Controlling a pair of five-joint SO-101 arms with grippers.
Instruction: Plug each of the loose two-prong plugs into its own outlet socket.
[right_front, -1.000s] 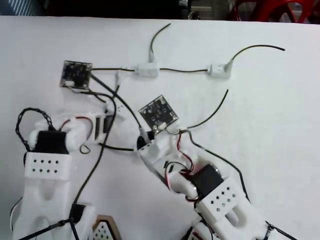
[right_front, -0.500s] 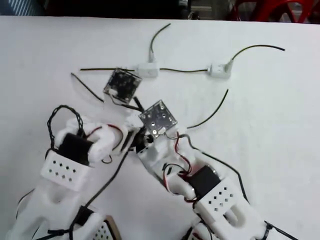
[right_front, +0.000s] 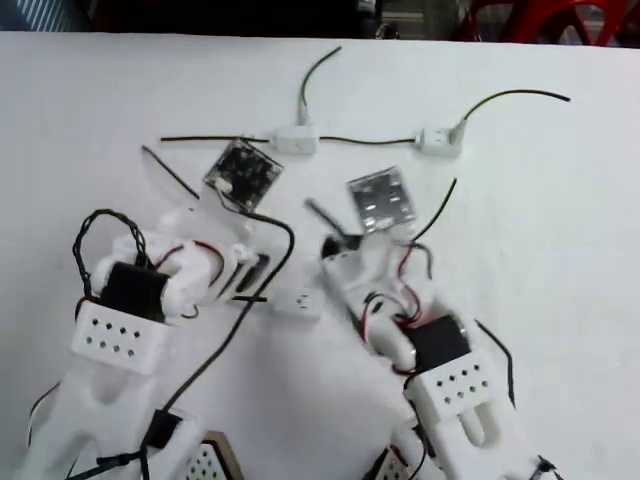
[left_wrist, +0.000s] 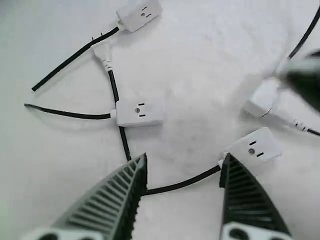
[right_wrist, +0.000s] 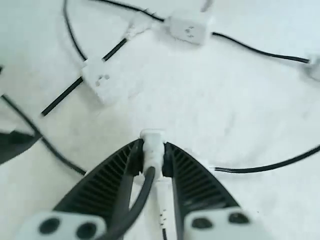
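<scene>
The right gripper (right_wrist: 152, 150) pinches a white plug (right_wrist: 151, 137) near the middle of the table (right_front: 560, 260); the left gripper (left_wrist: 185, 157) is spread above a black cord (left_wrist: 175, 184), with an outlet socket (left_wrist: 257, 145) just beside one finger. A second socket (right_front: 295, 140) and a third socket (right_front: 438, 140) lie along the far side.

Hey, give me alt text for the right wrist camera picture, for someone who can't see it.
The right gripper, dark and ribbed, is shut on a white plug trailing a black cord, seen against a white table. Beyond it lie a near outlet socket and a far outlet socket, both white.
</scene>
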